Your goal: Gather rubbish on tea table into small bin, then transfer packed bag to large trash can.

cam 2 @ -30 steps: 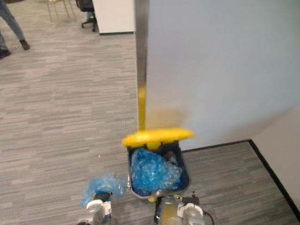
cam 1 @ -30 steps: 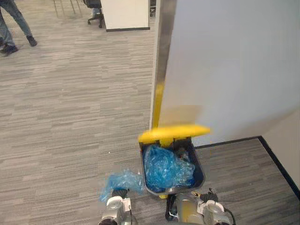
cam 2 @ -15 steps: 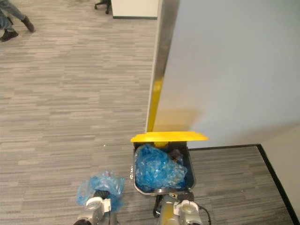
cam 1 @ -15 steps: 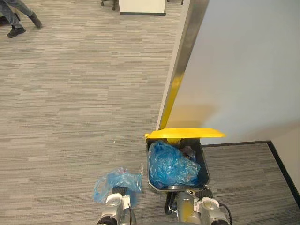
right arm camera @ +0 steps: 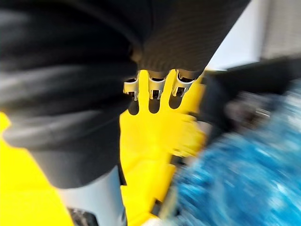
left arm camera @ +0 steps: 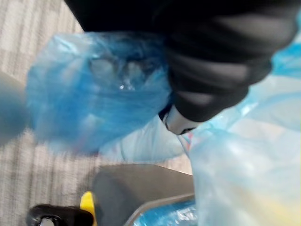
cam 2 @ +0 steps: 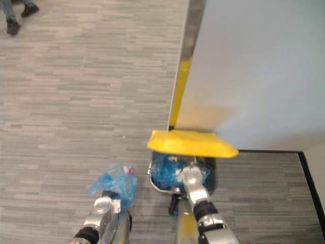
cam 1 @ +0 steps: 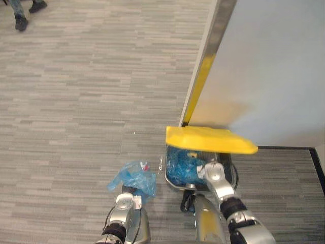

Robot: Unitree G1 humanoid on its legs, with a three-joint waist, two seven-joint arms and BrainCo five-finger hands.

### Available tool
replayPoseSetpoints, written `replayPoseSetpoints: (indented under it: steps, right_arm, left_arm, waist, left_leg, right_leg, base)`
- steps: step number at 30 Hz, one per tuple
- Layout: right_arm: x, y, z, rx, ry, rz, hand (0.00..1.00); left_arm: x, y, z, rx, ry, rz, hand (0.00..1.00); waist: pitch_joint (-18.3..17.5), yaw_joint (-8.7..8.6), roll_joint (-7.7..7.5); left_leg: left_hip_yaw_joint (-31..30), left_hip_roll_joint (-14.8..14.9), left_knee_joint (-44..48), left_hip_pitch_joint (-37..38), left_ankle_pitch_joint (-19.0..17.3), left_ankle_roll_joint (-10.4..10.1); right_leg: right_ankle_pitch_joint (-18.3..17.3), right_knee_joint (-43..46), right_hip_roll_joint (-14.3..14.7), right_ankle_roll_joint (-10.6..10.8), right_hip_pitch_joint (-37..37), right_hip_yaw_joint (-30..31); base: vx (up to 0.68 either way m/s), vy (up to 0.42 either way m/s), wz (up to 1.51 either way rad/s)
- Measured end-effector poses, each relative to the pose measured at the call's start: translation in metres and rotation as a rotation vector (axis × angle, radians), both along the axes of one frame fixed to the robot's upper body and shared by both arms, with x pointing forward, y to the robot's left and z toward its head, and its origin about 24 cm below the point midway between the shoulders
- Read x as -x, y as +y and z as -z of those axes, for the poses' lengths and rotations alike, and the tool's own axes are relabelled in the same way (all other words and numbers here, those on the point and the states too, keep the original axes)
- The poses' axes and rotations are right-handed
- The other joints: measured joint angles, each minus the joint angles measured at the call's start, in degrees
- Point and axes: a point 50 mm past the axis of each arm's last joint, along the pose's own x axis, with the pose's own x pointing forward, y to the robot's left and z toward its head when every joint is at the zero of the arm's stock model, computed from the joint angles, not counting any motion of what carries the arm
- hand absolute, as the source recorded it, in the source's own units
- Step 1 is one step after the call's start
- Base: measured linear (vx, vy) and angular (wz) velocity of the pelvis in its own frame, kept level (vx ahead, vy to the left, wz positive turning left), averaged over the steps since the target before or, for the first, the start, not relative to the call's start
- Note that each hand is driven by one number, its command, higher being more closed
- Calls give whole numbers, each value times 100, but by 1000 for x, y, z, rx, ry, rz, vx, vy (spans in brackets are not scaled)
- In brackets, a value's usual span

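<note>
Your right hand [cam 1: 212, 173] touches the yellow lid [cam 1: 208, 140] with straight fingers. Your left hand is closed on the blue bag [cam 1: 133, 177], holding it.

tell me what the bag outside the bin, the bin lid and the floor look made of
The bag: thin plastic film, blue and see-through, crinkled, with small glossy glints. The lid: probably hard moulded plastic, yellow, smooth, holding flat and stiff. The floor: grey with short striped blocks and a matte look; carpet tile or vinyl, hard to tell.
</note>
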Motion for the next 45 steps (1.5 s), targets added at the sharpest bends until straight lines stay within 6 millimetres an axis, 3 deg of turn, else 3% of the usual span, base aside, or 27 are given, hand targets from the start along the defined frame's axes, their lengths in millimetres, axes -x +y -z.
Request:
replayPoseSetpoints:
  steps: [6,9,18,21,23,27,33,40,42,45]
  right_arm:
    - [-31,-11,-65,116,-175,-14,0]
    - [-36,-16,-80,135,-206,-2,0]
    - [-40,-19,-90,119,-210,19,0]
    - [-39,-18,-97,117,-234,16,0]
    - [-40,-22,-102,129,-251,21,0]
    - [-40,-24,-105,137,-256,24,0]
    - [-44,-22,-114,139,-273,16,0]
    - [-48,-19,-126,143,-297,6,0]
    - [-49,-20,-128,137,-301,11,0]
    - [-49,-24,-128,117,-301,33,0]
  left_arm:
    - [-21,-11,-29,34,-149,42,100]
    - [-25,-16,-37,63,-188,52,100]
    - [-37,-29,-78,135,-384,93,100]
    - [-38,-36,-102,180,-492,141,100]
    - [-37,-47,-128,226,-599,219,100]
    - [-30,-69,-161,313,-739,333,100]
    - [-18,-101,-194,365,-868,504,100]
    - [-13,-143,-216,328,-966,696,100]
    - [-17,-147,-213,301,-955,704,100]
    - [-38,-155,-187,185,-826,709,100]
  waist:
    - [206,20,-30]
    - [239,21,-30]
    - [241,8,-31]
    - [247,11,-36]
    - [252,-16,-34]
    - [253,-86,-32]
    - [262,-124,-29]
    - [265,-191,-32]
    - [266,-193,-34]
    - [269,-272,-39]
  left_leg:
    - [68,15,51,-208,9,-35]
    - [78,60,52,-197,32,-79]
    - [149,55,127,-198,-12,-79]
    - [223,37,131,-206,-12,-78]
    - [257,34,130,-202,-12,-78]
    - [260,30,124,-198,-11,-79]
    - [310,-13,123,-216,-11,-78]
    - [334,-19,146,-410,-9,-76]
    - [338,-17,172,-452,-7,-79]
    - [336,-11,233,-563,-7,-78]
  right_leg:
    - [140,-91,64,-31,-208,102]
    - [173,-53,92,-85,-208,96]
    - [161,-21,86,-90,-210,154]
    - [163,4,82,-89,-282,221]
    - [150,15,84,-64,-308,250]
    - [160,22,80,-80,-311,254]
    - [167,76,57,-91,-390,329]
    - [211,3,57,-86,-550,338]
    - [234,6,62,-111,-586,344]
    - [254,-4,68,-117,-660,343]
  base:
    - [4,4,-8]
    - [61,-10,-4]
    - [24,2,-1]
    - [-20,-12,-11]
    - [-3,-22,-7]
    - [0,0,0]
    - [14,-2,-3]
    - [1,-2,-1]
    - [4,-6,-2]
    - [11,-4,0]
